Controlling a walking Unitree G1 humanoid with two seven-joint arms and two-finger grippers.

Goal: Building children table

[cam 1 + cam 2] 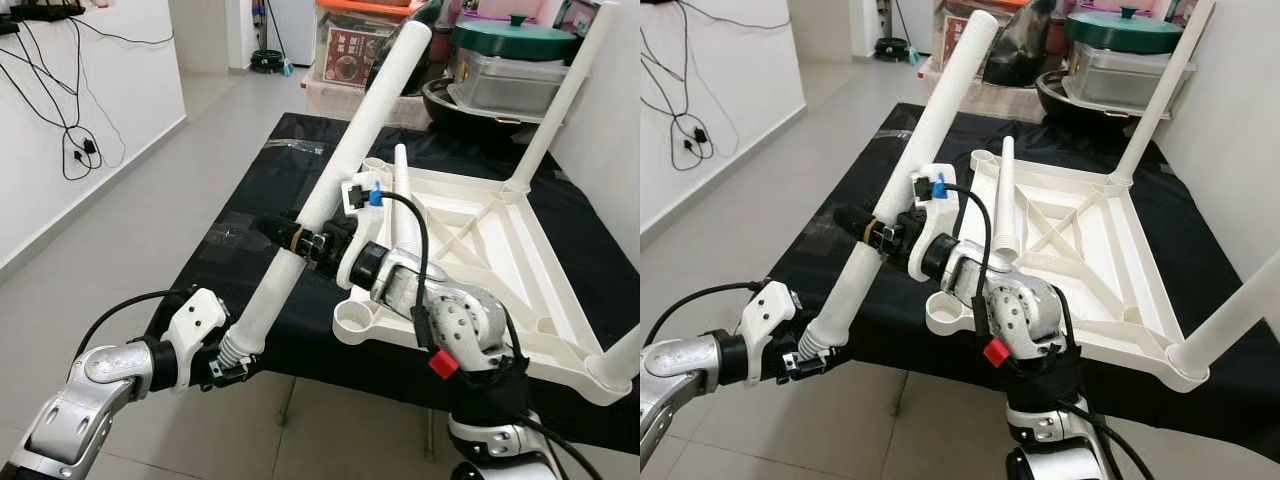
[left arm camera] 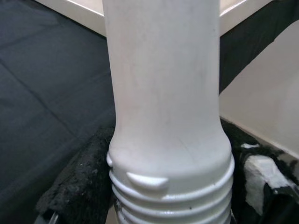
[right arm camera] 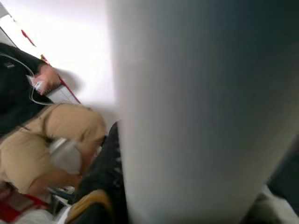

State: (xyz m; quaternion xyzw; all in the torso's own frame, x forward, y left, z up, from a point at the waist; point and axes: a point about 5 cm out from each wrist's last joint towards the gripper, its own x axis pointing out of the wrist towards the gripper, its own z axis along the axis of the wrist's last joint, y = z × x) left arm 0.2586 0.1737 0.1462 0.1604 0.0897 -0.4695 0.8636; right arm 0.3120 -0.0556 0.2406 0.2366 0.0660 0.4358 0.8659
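Slanting white leg [image 1: 345, 160], threaded end, 2 pincers.

both grippers [image 1: 232, 362] [image 1: 290, 236] clamp the white leg [image 1: 335, 175].

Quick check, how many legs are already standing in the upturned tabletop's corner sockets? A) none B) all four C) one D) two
D: two legs stand upright in the tabletop, one at the far corner and one at the near right corner; a third leg is held by both grippers, left gripper at its threaded end, right gripper mid-shaft.
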